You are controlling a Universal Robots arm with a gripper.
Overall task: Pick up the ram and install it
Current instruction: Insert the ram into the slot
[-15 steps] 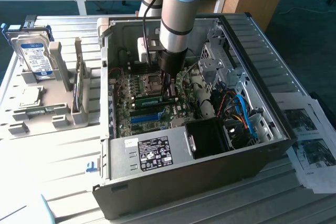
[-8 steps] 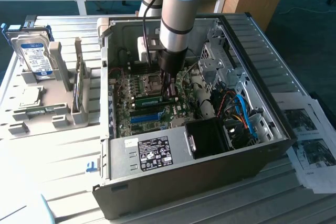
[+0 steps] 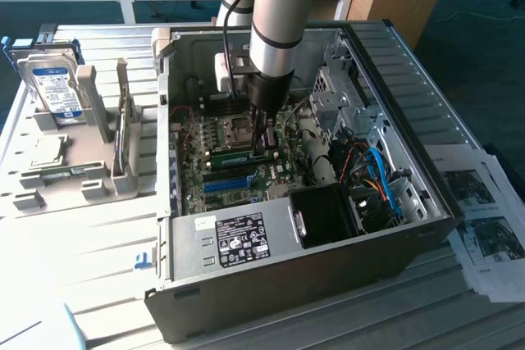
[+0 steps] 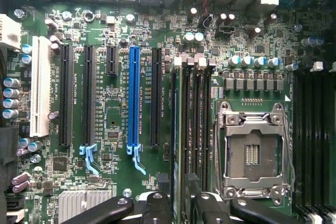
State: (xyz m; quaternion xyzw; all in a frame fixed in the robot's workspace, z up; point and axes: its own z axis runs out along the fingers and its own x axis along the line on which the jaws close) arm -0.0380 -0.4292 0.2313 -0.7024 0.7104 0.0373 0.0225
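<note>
In the open case: a computer case (image 3: 279, 284) lies on its side on a pale table (image 3: 82, 243), with the arm (image 3: 275, 30) reaching straight down into it over the motherboard (image 3: 193, 178).
Gripper: the gripper (image 3: 261, 138) (image 4: 177, 200) is low over the board, beside the processor socket (image 3: 240, 130) (image 4: 252, 153).
Grip: its two black fingers (image 4: 156, 205) stand open around one end of the ram, one on each side.
Ram: the ram (image 3: 234, 154) (image 4: 178, 129) stands on its long edge, lined up along the row of memory slots. In the exterior view it shows as a green strip with a pale label, running from the gripper toward the exterior view's left.
Seating: the ram is down at slot level. Whether it is pushed fully home cannot be told.
Neighbours: the black memory slots (image 4: 197, 124) lie just beside the ram, between it and the processor socket. On the ram's other side are a long black slot (image 4: 156, 98), then a blue slot (image 3: 225, 184) (image 4: 134, 98), and further off a white slot (image 4: 40, 85).
Socket: its metal frame is closed around a bare square centre.
Outside the case: at the exterior view's left, a hard drive (image 3: 53, 88) with a blue-white label stands upright in a grey holder (image 3: 90, 178), well apart from the gripper.
Papers: printed sheets (image 3: 484, 219) lie on the table at the exterior view's right.
</note>
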